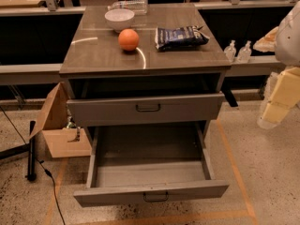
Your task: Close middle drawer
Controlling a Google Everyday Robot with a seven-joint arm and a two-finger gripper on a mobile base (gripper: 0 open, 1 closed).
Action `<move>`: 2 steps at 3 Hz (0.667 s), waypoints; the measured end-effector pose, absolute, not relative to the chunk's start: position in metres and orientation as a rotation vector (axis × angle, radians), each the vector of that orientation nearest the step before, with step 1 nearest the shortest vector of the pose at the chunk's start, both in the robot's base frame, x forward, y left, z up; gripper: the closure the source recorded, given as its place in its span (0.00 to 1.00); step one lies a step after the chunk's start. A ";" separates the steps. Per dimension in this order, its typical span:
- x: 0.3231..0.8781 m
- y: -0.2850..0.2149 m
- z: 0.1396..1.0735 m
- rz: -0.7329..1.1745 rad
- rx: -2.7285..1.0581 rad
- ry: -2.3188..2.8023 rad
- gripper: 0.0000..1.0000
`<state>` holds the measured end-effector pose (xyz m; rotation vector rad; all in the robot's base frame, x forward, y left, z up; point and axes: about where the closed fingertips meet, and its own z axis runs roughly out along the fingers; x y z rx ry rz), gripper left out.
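Observation:
The middle drawer [150, 191] is a grey metal drawer pulled far out of the cabinet [75, 64]. Its deep tray looks empty, and its long flat front carries a small dark loop handle [155, 197]. Above it, the top drawer [145, 108] stands out a little, with its own dark handle. The lowest drawer is hidden under the open one. My gripper [275, 104], pale yellow on a white arm, hangs at the right edge of the view. It is to the right of the cabinet and higher than its top, and apart from both drawers.
On the cabinet top sit a white bowl [119, 18], an orange [128, 39], a dark snack bag [180, 36] and a clear plastic bottle [129, 5]. An open cardboard box [58, 130] stands on the floor at the left, beside a black cable. Two small bottles [237, 51] stand on a ledge at the right.

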<state>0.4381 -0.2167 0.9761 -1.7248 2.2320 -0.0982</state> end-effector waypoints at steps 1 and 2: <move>0.438 -0.217 0.976 -0.098 -1.725 2.232 0.00; 0.438 -0.216 0.978 -0.106 -1.720 2.225 0.15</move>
